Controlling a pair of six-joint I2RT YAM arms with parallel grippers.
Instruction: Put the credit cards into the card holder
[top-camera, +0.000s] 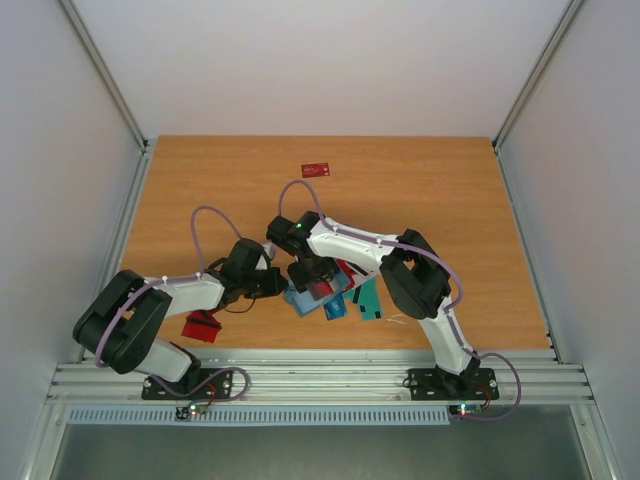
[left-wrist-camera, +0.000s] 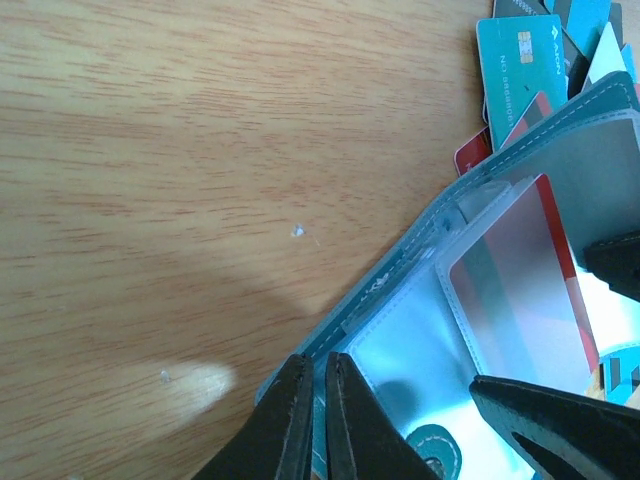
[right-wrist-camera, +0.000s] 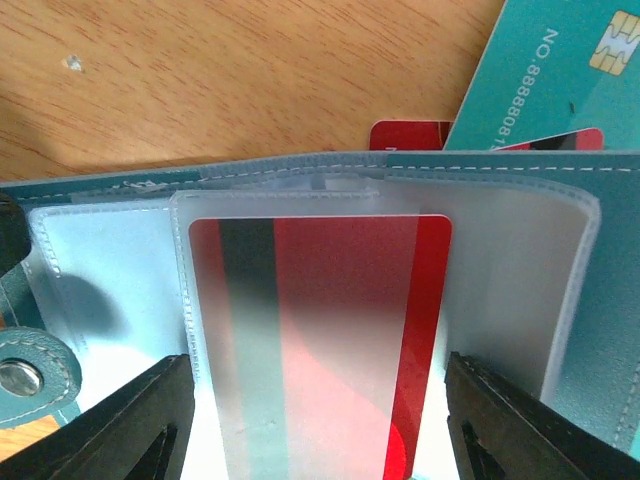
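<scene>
The teal card holder (top-camera: 296, 299) lies open on the table, its pale pockets up. My left gripper (top-camera: 283, 286) is shut on its edge; in the left wrist view the gripper (left-wrist-camera: 318, 365) pinches the stitched rim of the holder (left-wrist-camera: 400, 268). A red card with a black stripe (right-wrist-camera: 330, 270) sits mostly inside a frosted pocket of the holder (right-wrist-camera: 500, 168). My right gripper (right-wrist-camera: 318, 362) is open, one finger on each side of that card with a small gap; it hangs over the holder (top-camera: 315, 280). Loose teal, blue and red cards (top-camera: 365, 297) lie beside the holder.
A teal chip card (right-wrist-camera: 540, 80) and a red card (right-wrist-camera: 410, 135) lie just beyond the holder. A lone red card (top-camera: 316, 169) lies far back on the table. Another red card (top-camera: 202, 325) lies by the left arm near the front rail (top-camera: 320, 375). White walls enclose the table.
</scene>
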